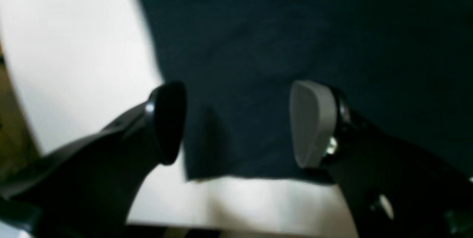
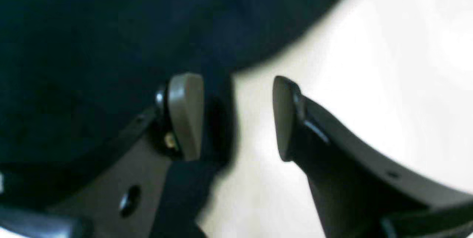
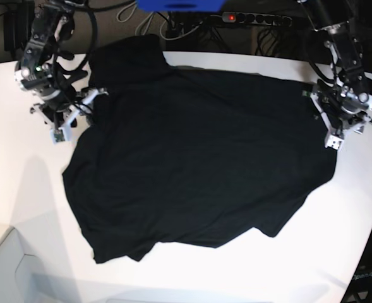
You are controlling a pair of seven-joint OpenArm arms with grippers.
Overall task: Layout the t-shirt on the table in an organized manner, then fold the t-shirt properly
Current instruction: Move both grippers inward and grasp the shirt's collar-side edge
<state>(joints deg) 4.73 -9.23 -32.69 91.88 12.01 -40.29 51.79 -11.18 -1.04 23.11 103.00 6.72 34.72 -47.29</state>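
Across the white tabletop [image 3: 21, 208] the black t-shirt [image 3: 198, 164] lies spread, reaching from its far edge toward its near edge; cables [image 3: 192, 28] run behind. Only the wrist views show the jaws: the left gripper [image 1: 238, 125] stands apart over a shirt corner, and the right gripper [image 2: 238, 118] stands apart astride the cloth's edge, gripping nothing.

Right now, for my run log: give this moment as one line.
shirt: spread on table, plain side up | left hand: open over shirt corner | right hand: open at shirt edge
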